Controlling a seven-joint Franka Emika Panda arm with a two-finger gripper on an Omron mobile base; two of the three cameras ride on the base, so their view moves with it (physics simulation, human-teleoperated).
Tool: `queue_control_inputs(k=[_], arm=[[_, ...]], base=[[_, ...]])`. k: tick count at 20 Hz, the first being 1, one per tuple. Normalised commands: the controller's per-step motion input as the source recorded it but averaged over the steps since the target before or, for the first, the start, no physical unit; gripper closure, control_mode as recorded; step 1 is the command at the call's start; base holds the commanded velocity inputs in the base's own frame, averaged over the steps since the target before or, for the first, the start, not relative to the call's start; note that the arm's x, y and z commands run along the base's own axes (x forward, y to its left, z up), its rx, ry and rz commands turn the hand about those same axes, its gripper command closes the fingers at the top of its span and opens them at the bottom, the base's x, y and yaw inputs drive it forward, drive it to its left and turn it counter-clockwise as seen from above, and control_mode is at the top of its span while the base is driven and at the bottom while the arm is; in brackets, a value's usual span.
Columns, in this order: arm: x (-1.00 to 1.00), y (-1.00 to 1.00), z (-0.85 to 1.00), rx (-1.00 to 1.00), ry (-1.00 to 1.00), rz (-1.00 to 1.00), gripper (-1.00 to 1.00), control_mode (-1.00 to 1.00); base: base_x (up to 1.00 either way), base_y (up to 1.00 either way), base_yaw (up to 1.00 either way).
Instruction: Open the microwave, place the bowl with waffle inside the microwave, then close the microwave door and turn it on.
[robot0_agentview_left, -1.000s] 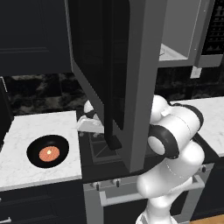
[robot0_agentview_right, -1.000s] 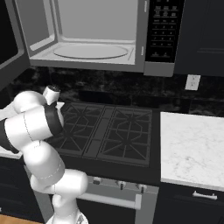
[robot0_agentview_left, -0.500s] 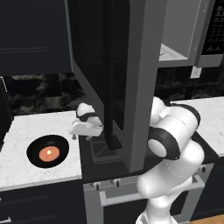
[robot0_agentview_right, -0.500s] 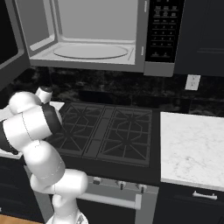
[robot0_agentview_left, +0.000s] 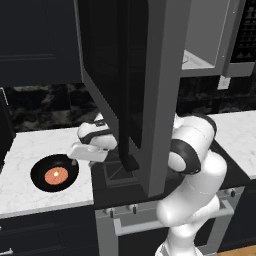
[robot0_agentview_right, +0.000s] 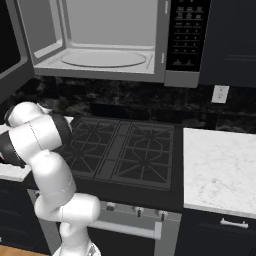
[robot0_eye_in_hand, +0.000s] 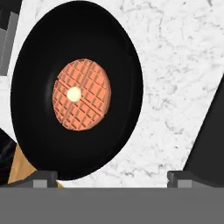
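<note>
The black bowl (robot0_agentview_left: 54, 173) sits on the white marble counter left of the stove, with the orange-brown waffle (robot0_agentview_left: 56, 175) flat in its middle. Seen from the hand, the bowl (robot0_eye_in_hand: 78, 87) and waffle (robot0_eye_in_hand: 82, 100) lie close below. My gripper (robot0_agentview_left: 76, 156) hovers just right of and above the bowl. Its fingertips (robot0_eye_in_hand: 43, 177) are spread wide, so the gripper (robot0_eye_in_hand: 111, 178) is open with nothing between them. Above the stove, the microwave (robot0_agentview_right: 105, 35) shows its pale interior. Its microwave door (robot0_agentview_left: 135, 90) is swung out wide over the stove.
The open door hangs right beside my arm and hides part of the stove (robot0_agentview_right: 120, 150). The button panel (robot0_agentview_right: 185, 35) is at the microwave's right edge. More marble counter (robot0_agentview_right: 220, 170) lies right of the stove. Dark cabinets (robot0_agentview_left: 35, 40) hang above the bowl.
My hand has swung left from the stove's edge out over the marble counter, ending close beside the bowl. Bowl, waffle and door have not moved.
</note>
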Motion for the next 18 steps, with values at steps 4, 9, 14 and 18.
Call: queue_control_inputs(k=[4,9,14,18], arm=[[0.00,0.28,-0.21,0.00,0.10,0.00,-1.00,-1.00],[0.02,0.12,-0.28,0.00,0.03,0.00,-1.00,-1.00],[0.00,0.19,-0.37,0.00,0.00,0.00,-1.00,-1.00],[0.00,0.12,-0.18,0.00,0.00,0.00,-1.00,-1.00]], base=[[0.00,0.00,0.00],[0.00,0.00,0.00],[0.00,0.00,0.00],[0.00,0.00,0.00]])
